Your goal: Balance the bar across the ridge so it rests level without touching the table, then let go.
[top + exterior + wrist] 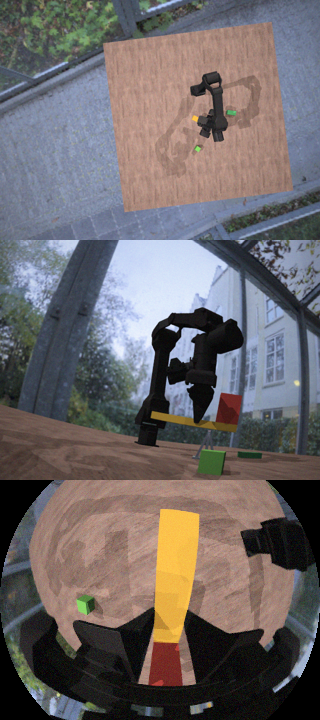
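Fingers of the gripper [198,420] clamp the yellow bar [178,420], its red block [229,408] beside them, carried just above the ridge [206,442] below; lowering level, then releasing, comes next

A square wooden table [160,77] stands on grey paving [56,134] outdoors. Beyond the table's far corner, a grey metal fence [124,15] borders a bed of green leafy plants [51,28]. Behind the table rises a thick curved metal beam [69,317], with trees [15,317] to its left. To the beam's right stands a pale building [273,343] with tall white-framed windows [274,358] above a dark hedge [271,436]. The light is dim and overcast.
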You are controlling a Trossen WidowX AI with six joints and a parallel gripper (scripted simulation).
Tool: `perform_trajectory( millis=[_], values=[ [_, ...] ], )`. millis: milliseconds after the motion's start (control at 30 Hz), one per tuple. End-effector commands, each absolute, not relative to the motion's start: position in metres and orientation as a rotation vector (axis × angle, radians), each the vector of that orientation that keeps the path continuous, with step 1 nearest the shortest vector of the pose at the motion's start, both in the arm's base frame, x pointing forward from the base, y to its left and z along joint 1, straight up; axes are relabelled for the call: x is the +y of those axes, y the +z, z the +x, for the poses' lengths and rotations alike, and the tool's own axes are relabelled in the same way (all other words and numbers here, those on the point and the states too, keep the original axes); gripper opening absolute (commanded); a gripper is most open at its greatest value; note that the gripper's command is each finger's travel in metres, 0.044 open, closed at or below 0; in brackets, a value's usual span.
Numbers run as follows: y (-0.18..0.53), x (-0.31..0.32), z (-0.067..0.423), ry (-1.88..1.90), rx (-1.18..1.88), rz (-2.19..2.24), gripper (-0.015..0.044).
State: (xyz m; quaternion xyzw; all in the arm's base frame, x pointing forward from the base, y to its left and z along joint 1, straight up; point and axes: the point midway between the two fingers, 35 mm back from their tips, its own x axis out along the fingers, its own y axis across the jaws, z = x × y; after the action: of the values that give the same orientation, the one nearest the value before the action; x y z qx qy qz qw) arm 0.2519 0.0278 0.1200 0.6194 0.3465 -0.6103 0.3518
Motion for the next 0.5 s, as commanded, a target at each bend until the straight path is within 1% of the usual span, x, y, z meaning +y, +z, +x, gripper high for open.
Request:
perform_trajectory(
  millis=[0,467],
  values=[
    [0.1207,0.0282,0.2522,-1.577,0.892,1.613,0.0000],
    [0.1195,0.0283,0.2522,-1.577,0.892,1.613,0.0000]
  ],
)
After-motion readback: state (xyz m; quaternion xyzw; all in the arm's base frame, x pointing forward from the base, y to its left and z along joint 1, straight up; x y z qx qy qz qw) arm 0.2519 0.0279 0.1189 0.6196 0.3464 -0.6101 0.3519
